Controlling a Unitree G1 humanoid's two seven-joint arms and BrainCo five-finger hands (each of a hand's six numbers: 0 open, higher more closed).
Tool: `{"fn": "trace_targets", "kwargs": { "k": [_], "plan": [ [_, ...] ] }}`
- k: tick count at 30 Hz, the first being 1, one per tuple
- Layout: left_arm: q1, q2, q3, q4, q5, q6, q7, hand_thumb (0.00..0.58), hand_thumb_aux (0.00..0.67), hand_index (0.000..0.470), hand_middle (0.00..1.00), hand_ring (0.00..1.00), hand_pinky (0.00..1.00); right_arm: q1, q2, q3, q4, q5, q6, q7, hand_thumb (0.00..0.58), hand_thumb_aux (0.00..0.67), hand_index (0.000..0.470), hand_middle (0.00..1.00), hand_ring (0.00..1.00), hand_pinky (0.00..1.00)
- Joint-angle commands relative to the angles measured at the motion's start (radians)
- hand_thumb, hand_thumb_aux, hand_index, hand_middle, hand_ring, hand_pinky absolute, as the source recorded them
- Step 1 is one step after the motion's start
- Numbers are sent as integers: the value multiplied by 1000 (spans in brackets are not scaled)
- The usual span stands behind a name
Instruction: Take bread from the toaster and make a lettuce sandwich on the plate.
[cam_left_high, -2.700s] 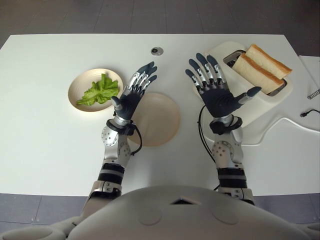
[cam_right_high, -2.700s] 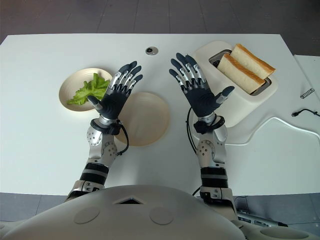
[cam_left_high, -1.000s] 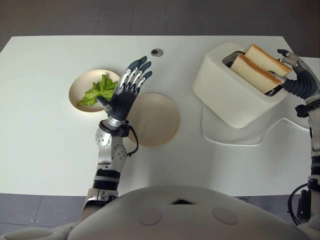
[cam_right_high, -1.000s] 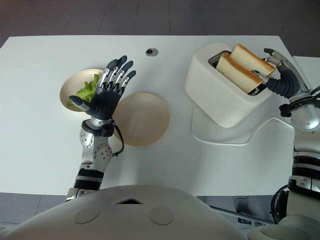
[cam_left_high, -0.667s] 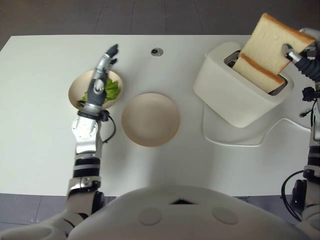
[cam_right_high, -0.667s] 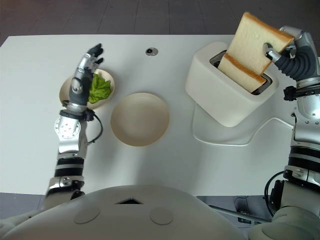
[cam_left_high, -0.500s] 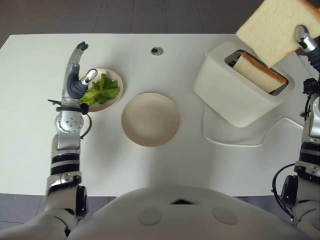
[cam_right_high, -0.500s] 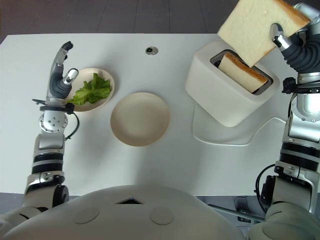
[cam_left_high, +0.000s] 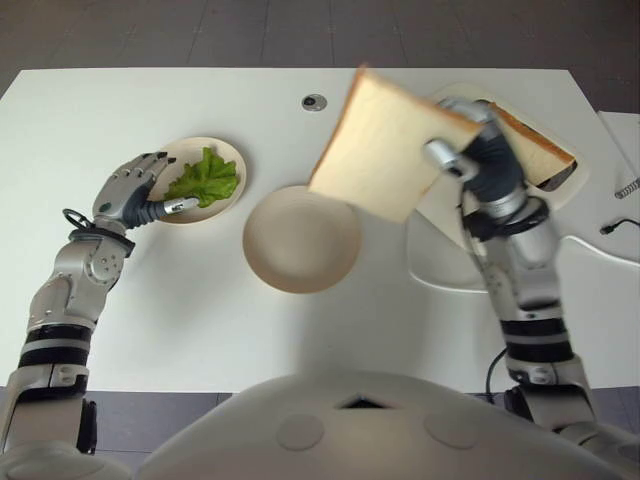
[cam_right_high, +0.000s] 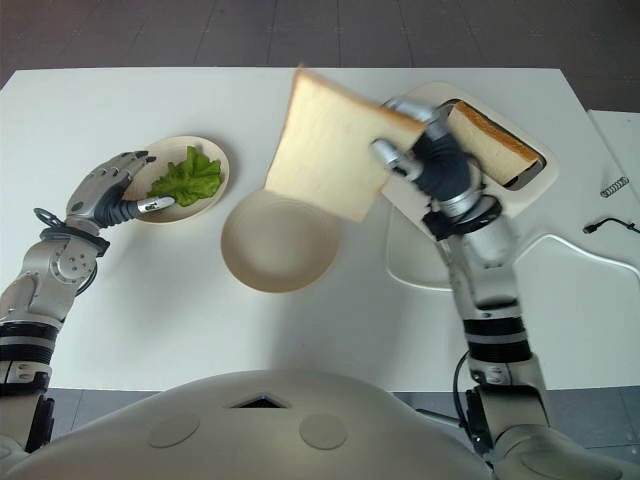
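Over the white table (cam_left_high: 330, 330), the robot's right hand (cam_left_high: 478, 165) holds a slice of bread (cam_left_high: 385, 145) tilted just above the far rim of the plate (cam_left_high: 300, 250). Its fingers are clamped on the slice's right edge, which probably leaves the face free to be laid down as the sandwich base. A second slice (cam_right_high: 485, 135) sits in the toaster (cam_left_high: 575, 180). The left hand (cam_left_high: 130, 188), fingers open and holding nothing, rests at the bowl (cam_left_high: 235, 160), poised beside the lettuce (cam_left_high: 205, 178).
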Motion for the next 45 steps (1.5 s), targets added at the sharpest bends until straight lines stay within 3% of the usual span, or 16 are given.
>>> {"fn": "trace_targets", "kwargs": {
  "k": [1,13,14,15,17,21,23,25,29,30,31,32,38,40,42,45],
  "plan": [
    [-11,26,-45,25,31,50,2,0,0,0,0,0,0,12,68,127,121,-168,-19,9,580,670,470,1000,1000,1000],
    [-71,31,-201,89,44,64,-5,0,0,0,0,0,0,22,71,183,280,-342,-119,22,580,670,470,953,953,953],
    [-71,32,-208,92,42,60,-4,0,0,0,0,0,0,21,71,181,282,-345,-122,20,580,670,470,839,839,839],
    [-74,32,-217,101,40,55,-2,0,0,0,0,0,0,19,73,179,285,-348,-122,16,580,670,470,553,553,553],
    [-85,31,-233,127,40,50,6,0,0,0,0,0,0,19,76,179,281,-351,-124,15,580,670,470,224,224,224],
    [-111,34,-258,193,41,42,34,108,66,46,0,0,0,18,78,178,286,-354,-128,13,580,670,470,16,16,16],
    [-120,34,-265,216,34,34,49,234,152,107,0,0,0,18,79,179,294,-356,-131,12,580,670,470,0,0,0],
    [-126,34,-273,233,26,25,59,464,370,260,0,0,0,19,79,178,298,-359,-133,10,580,670,470,0,0,0],
    [-127,33,-286,246,2,-12,70,580,667,468,0,0,0,17,76,176,310,-369,-135,5,578,631,442,0,0,0],
    [-125,32,-288,245,-6,-25,70,580,670,470,0,0,0,16,76,176,314,-374,-135,3,460,365,256,0,0,0],
    [-125,31,-291,244,-14,-36,68,580,670,470,0,0,0,18,74,177,315,-378,-135,3,148,92,65,0,0,0],
    [-126,31,-293,244,-21,-45,68,580,670,470,0,0,0,20,73,177,315,-381,-135,3,0,0,0,0,0,0],
    [-119,29,-311,240,-59,-111,59,579,646,453,0,0,0,24,68,177,312,-397,-126,3,0,0,0,0,0,0],
    [-112,32,-316,228,-77,-141,50,561,549,385,0,0,0,25,63,175,311,-400,-120,4,0,0,0,0,0,0],
    [-96,51,-325,200,-64,-158,49,476,386,271,0,0,0,26,57,176,306,-399,-117,11,0,0,0,0,0,0],
    [-58,87,-325,136,-70,-190,25,415,313,219,0,0,0,27,53,164,282,-382,-129,10,0,0,0,0,0,0]
  ]
}}
